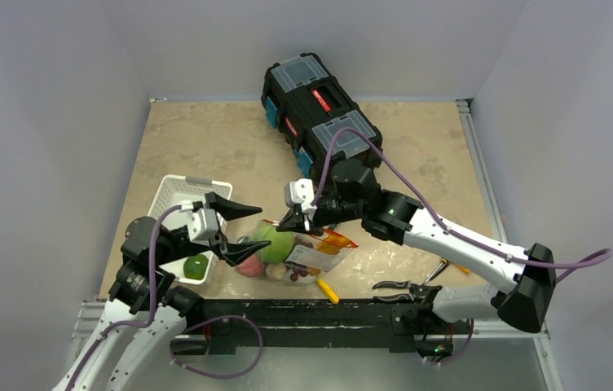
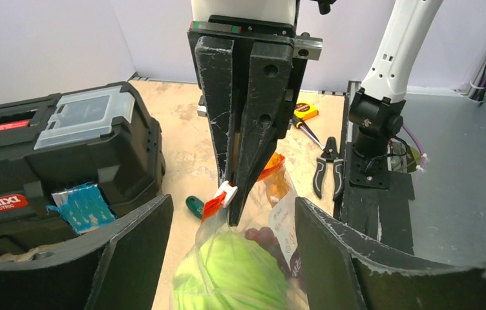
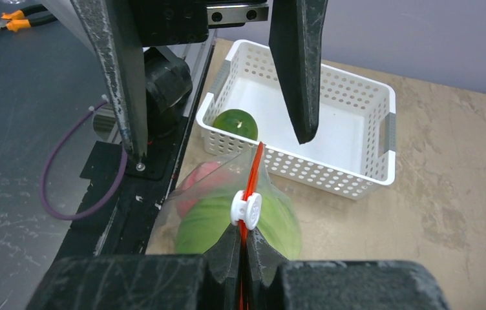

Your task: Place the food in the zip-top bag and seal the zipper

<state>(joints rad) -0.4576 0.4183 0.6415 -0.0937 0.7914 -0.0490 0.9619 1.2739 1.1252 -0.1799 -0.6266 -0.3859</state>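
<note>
The clear zip-top bag (image 1: 299,257) lies in front of the arm bases, holding the pale green cabbage (image 2: 227,271), purple grapes (image 2: 268,237) and a pink peach (image 3: 195,177). My right gripper (image 3: 247,227) is shut on the orange-red zipper strip (image 3: 254,165), just behind its white tab (image 3: 245,208), and holds the bag's mouth up. My left gripper (image 1: 250,226) is open, with its fingers (image 2: 130,258) on either side of the bag's tab end and not touching it. A green round fruit (image 1: 196,267) sits in the white basket.
The white slotted basket (image 1: 174,194) stands left of the bag. The black toolbox (image 1: 319,106) is at the back. Pliers (image 1: 405,287), a tape measure (image 2: 305,111) and a teal-handled tool (image 2: 193,205) lie to the right. A small yellow-orange object (image 1: 328,289) lies by the near rail.
</note>
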